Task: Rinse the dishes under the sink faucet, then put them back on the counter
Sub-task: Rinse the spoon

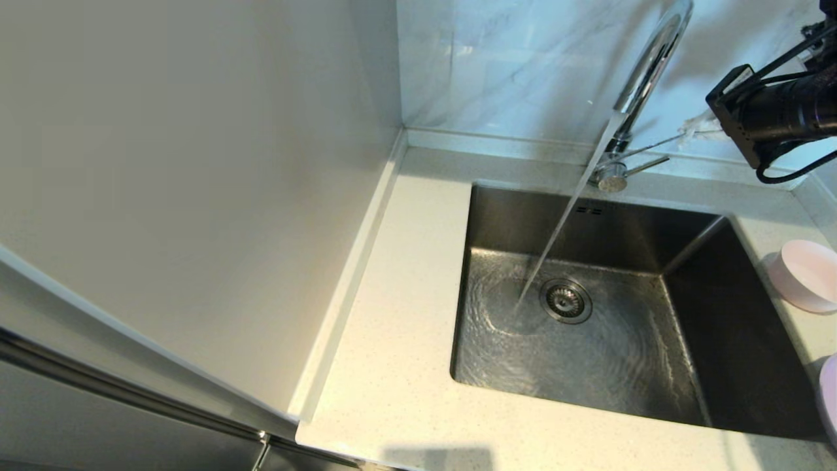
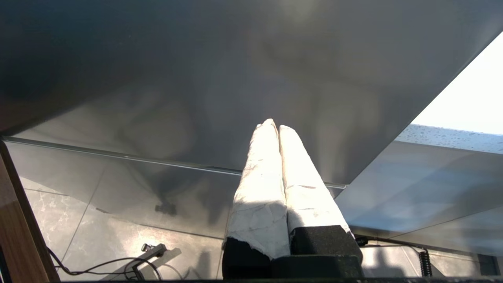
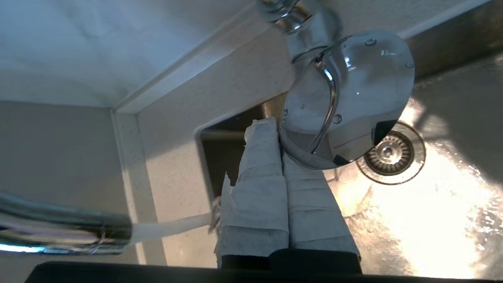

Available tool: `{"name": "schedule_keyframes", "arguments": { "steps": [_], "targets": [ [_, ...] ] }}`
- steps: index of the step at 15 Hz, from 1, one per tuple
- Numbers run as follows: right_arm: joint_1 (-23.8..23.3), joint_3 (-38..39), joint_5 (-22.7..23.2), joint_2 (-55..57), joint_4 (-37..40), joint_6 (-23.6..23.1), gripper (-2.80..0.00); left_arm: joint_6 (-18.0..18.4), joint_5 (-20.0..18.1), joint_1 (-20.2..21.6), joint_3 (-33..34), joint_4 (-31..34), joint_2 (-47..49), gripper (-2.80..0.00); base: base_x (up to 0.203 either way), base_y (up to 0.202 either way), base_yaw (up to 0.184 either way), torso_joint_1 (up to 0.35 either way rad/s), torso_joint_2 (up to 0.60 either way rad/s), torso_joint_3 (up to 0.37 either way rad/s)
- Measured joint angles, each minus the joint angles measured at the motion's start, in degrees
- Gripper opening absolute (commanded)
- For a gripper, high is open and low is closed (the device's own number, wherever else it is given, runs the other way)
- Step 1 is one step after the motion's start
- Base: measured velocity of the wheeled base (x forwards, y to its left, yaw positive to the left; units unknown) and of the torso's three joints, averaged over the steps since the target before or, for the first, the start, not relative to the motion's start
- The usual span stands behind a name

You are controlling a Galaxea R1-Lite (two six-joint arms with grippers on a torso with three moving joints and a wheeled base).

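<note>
Running from the faucet (image 1: 644, 72), water strikes the sink (image 1: 497, 216) floor beside the drain; your right gripper (image 3: 277, 127), fingers closed on the rim of a shiny round dish, hangs near the faucet base; the pink bowl (image 1: 805, 275) and, probably, the plate's edge (image 1: 829, 392) rest on the counter (image 1: 392, 366) at right.

The sink (image 1: 608, 248) fills the centre and right of the head frame, sunk into the tabletop (image 1: 392, 366), which runs along its left and near edges. The drain (image 1: 566, 301) sits mid-floor of the sink. The faucet (image 1: 644, 72) stands behind the sink at upper right, its stream landing just left of the drain. The bowl (image 1: 807, 275) lies on the tabletop at the right edge, with the plate (image 1: 829, 399) below it. The right claw (image 3: 281, 125) hangs beside the faucet base.
</note>
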Motion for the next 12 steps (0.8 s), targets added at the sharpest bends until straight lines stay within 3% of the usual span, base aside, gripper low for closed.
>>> {"name": "schedule_keyframes", "arguments": {
  "steps": [12],
  "targets": [
    [1.35, 1.13, -0.02, -0.28, -0.19, -2.18, -2.8, -0.02, 0.02, 0.0, 0.0, 0.0, 0.0, -2.8, 0.0, 0.0, 0.0, 0.0, 0.0, 0.0]
  ]
}}
